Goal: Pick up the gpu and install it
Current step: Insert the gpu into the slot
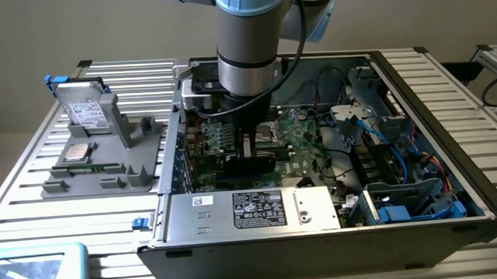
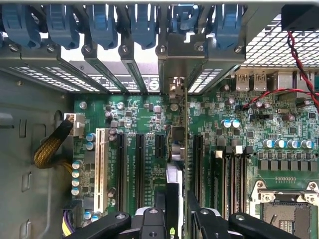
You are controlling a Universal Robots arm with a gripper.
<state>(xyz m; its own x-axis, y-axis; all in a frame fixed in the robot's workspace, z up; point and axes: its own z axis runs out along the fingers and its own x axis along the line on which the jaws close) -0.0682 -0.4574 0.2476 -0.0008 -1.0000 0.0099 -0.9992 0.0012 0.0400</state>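
Note:
The gpu (image 1: 249, 162) is a black card standing upright low over the green motherboard (image 1: 302, 144) inside the open computer case. My gripper (image 1: 249, 145) is shut on its top edge. In the wrist view the gpu (image 2: 173, 174) appears edge-on between my gripper's (image 2: 175, 201) black fingers (image 2: 158, 199), lined up along the expansion slots (image 2: 140, 164). Its silvery bracket (image 2: 173, 62) reaches the rear slot openings under the blue latches (image 2: 144, 22). Whether the card sits in a slot I cannot tell.
A grey fixture (image 1: 101, 175) on the exterior view's left holds a hard drive (image 1: 86, 111), a CPU (image 1: 75, 152) and a RAM stick (image 1: 88, 167). The power supply (image 1: 251, 209) lies along the case's near edge. Blue cables and drive bays (image 1: 407, 171) crowd the case's right.

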